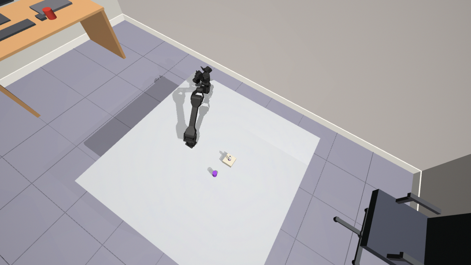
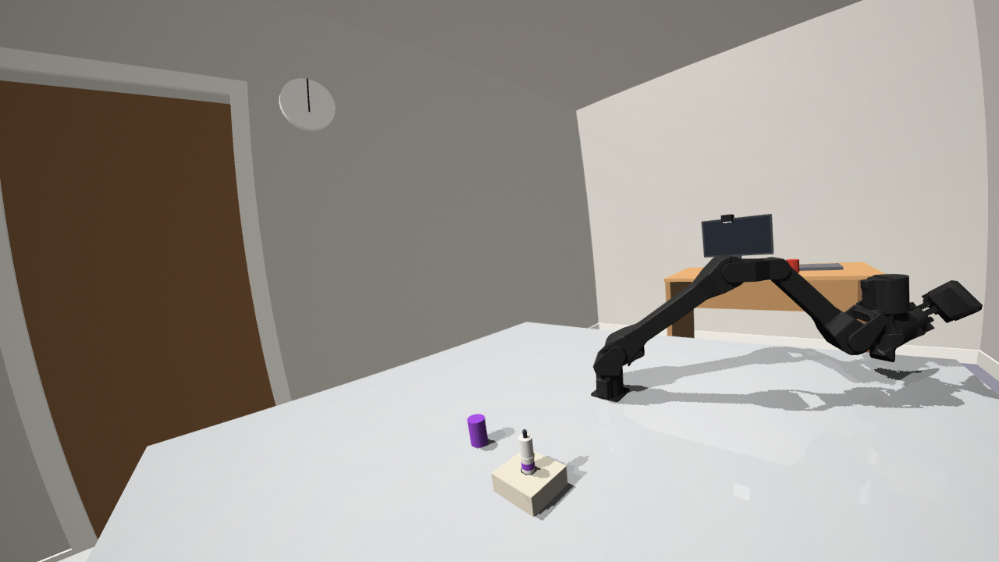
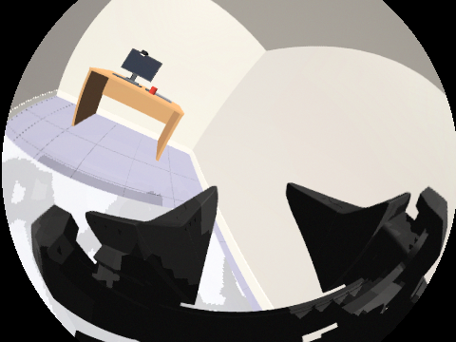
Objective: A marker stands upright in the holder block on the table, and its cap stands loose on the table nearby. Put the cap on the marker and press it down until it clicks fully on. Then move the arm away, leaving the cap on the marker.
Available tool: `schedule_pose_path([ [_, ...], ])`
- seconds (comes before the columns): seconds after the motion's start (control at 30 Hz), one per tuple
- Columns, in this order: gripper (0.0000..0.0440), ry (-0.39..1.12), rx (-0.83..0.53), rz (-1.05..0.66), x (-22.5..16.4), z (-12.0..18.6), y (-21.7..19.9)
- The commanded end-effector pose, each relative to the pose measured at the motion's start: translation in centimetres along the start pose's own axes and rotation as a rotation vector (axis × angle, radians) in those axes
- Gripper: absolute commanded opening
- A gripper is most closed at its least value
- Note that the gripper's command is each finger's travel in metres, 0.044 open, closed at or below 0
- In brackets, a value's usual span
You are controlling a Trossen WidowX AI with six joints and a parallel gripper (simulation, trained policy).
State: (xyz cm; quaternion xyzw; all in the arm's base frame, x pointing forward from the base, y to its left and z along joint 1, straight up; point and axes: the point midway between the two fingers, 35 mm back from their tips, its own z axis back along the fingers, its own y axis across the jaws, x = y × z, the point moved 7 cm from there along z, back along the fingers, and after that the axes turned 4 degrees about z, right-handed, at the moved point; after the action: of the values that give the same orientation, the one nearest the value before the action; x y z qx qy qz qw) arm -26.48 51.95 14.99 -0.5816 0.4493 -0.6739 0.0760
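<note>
The white marker [image 1: 229,158] [image 2: 526,447] stands upright, black tip up, in the cream holder block [image 1: 229,166] [image 2: 512,490]. Its tip is bare. The purple cap [image 1: 214,173] [image 2: 478,431] stands upright and loose on the table, a short way from the block. My gripper [image 1: 201,71] [image 3: 252,190] is open, with a clear gap and nothing between its fingers. It is raised above the table's far corner, on the other side of the arm's base from the cap and marker. It points away from them, and neither shows in the wrist view.
The arm's base [image 1: 190,143] [image 2: 608,388] stands on the white table [image 1: 148,197] [image 2: 314,489] between the gripper and the block. A wooden desk [image 1: 66,31] [image 3: 138,102] with a red cup [image 1: 49,13] [image 3: 153,90] is off beyond the table. An office chair [image 1: 395,227] is beyond another side.
</note>
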Motion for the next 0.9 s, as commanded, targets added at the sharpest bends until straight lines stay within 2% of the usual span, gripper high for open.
schedule_pose_path([
  [0.0, 0.0269, 0.015, 0.002, 0.011, 0.5, 0.3, -1.8],
  [0.87, 0.0331, 0.189, 0.033, -0.004, 1.9, 5.0, -11.2],
])
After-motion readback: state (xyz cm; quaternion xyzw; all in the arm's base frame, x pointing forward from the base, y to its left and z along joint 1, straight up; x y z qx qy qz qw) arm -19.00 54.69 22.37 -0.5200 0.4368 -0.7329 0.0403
